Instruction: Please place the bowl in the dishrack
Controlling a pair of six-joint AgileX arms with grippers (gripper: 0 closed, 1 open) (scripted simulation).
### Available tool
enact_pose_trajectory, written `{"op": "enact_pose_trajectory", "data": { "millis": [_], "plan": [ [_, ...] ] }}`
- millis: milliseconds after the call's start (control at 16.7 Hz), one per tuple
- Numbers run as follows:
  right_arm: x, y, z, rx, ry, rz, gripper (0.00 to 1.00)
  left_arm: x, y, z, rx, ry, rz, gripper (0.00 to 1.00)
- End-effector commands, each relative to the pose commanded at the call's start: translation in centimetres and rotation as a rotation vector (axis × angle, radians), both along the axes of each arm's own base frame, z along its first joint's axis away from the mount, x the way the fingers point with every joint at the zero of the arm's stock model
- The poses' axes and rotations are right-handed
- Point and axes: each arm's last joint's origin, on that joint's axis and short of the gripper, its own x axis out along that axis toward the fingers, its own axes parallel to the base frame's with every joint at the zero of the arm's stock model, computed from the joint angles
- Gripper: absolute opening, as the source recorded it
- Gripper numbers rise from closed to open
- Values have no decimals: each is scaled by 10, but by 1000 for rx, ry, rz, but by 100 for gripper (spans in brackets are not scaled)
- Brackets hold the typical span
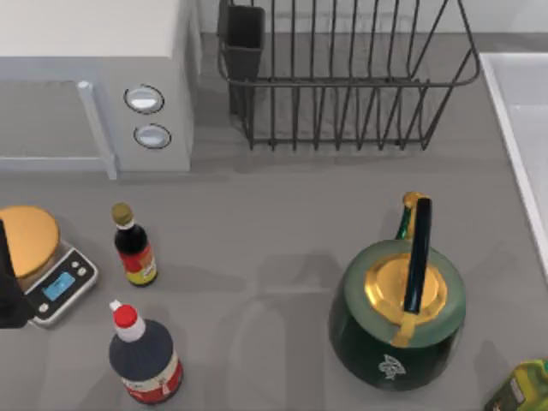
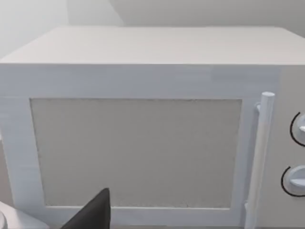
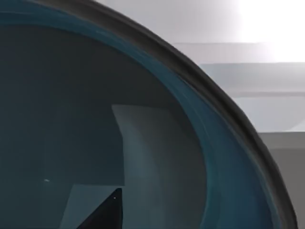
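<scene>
**Top view.** One dishrack [image 1: 342, 81] stands at the far edge of the table, right of centre. Its long axis runs left to right, and its one black utensil cup [image 1: 243, 38] sits at its left corner. One white microwave [image 1: 94, 51] with two knobs stands just beside it on the left. Nearer are one kitchen scale [image 1: 60, 282], two dark sauce bottles, the smaller one [image 1: 134, 248] and the larger red-capped one [image 1: 144, 360], and one green kettle [image 1: 398, 317] with a gold lid. One yellow-green bottle [image 1: 524, 390] is in the near right corner. My left arm [image 1: 8, 287] sits parked at the left edge, next to the scale. The rack holds no bowl, so I judge the placing is not yet done.

**Left wrist view.** My left gripper [image 2: 94, 214] faces the microwave door. I cannot tell whether it is released or clenched.

**Right wrist view.** One bowl [image 3: 71, 95], blue inside with a dark rim, lies right against my right gripper [image 3: 107, 212], its hollow turned toward the camera. I cannot tell whether I am grasping it or merely close to it. I judge the right arm to be the one nearer the bowl. The coming move depends on carrying the bowl to the rack and lowering it between the upright tines.
</scene>
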Motion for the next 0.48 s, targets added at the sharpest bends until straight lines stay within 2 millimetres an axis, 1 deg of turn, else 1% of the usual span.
{"op": "enact_pose_trajectory", "data": {
  "millis": [480],
  "plan": [
    [0,0,0,0,0,0,17,0,0,0,0,0,0,100]
  ]
}}
